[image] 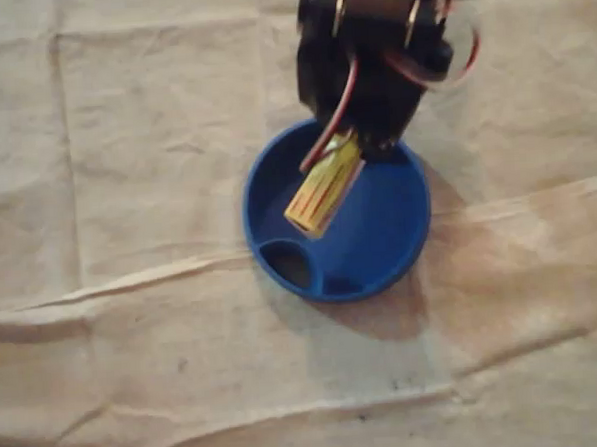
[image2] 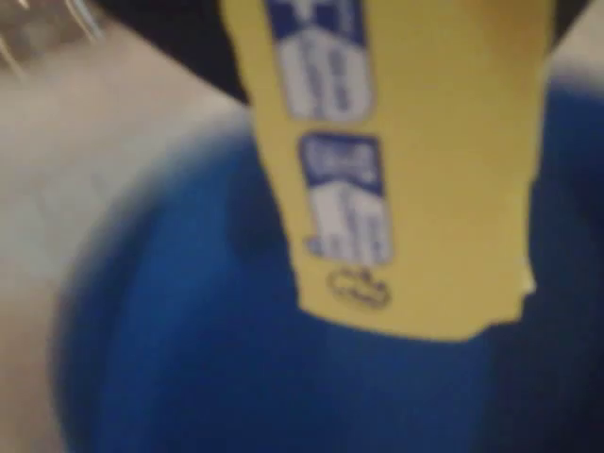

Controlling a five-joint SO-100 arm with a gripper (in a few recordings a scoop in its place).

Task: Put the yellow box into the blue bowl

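Reaches in from the top edge of the overhead view as a black arm (image: 370,50), blurred at the wrist, with red wires (image: 339,111) looping down its side and round the right of its body. Points the gripper (image: 355,148) downward and toward the lower left, jaws closed on the upper end of the yellow box (image: 322,192). Shows in the wrist view as dark, blurred shapes at the top edge.
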